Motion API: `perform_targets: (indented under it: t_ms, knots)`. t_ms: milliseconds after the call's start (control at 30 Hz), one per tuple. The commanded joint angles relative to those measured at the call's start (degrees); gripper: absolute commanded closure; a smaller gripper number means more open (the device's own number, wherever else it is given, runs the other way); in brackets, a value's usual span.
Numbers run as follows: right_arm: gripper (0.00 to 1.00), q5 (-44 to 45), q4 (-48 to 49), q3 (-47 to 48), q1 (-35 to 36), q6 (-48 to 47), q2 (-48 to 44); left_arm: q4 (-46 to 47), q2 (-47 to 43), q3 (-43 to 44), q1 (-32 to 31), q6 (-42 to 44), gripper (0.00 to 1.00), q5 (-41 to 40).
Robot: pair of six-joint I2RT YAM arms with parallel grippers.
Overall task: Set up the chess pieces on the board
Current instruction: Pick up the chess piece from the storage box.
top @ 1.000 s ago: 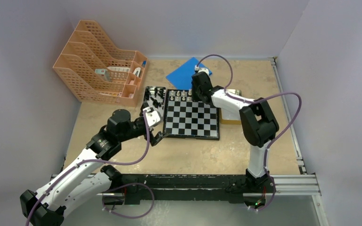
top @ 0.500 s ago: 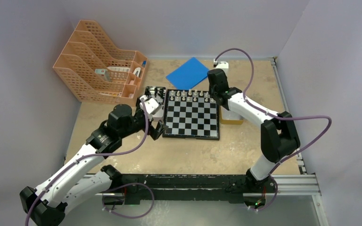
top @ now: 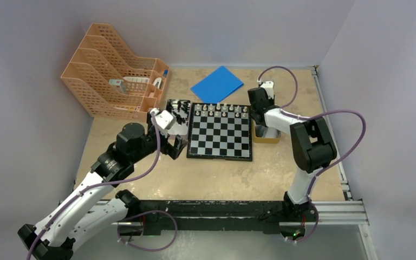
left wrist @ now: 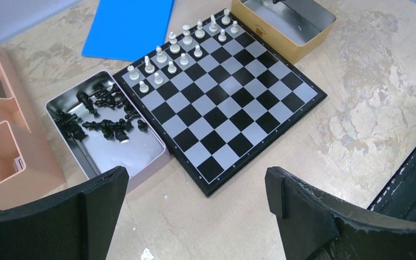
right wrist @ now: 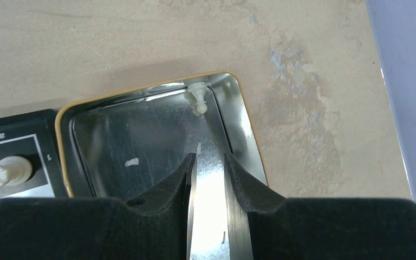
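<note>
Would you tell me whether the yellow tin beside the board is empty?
Not empty: the tin holds one white piece in a corner.

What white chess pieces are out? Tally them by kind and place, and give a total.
White back-rank pieces on the board: 8
White pawns on the board: 7
White pawn in the gold tin: 1
Total: 16
</note>
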Motion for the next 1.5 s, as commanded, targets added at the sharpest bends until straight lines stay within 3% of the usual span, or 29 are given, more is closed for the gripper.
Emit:
perform_targets:
  t_ms: [0,267,1467]
  knots:
    - [0.72,5.2,8.1,0.3,0.0,-3.9,1.4,1.8,0.9,0.1,-0.1,-1.1,0.0,1.1]
    - [0.71,5.9,10.6,3.2,-1.5,-5.9,6.8,1.2,2.3,0.4,-0.2,-0.4,0.0,2.5]
    - [0.69,2.2,11.9,5.8,-4.4,-6.1,13.1,2.0,1.7,-0.5,-0.1,0.4,0.02,2.1]
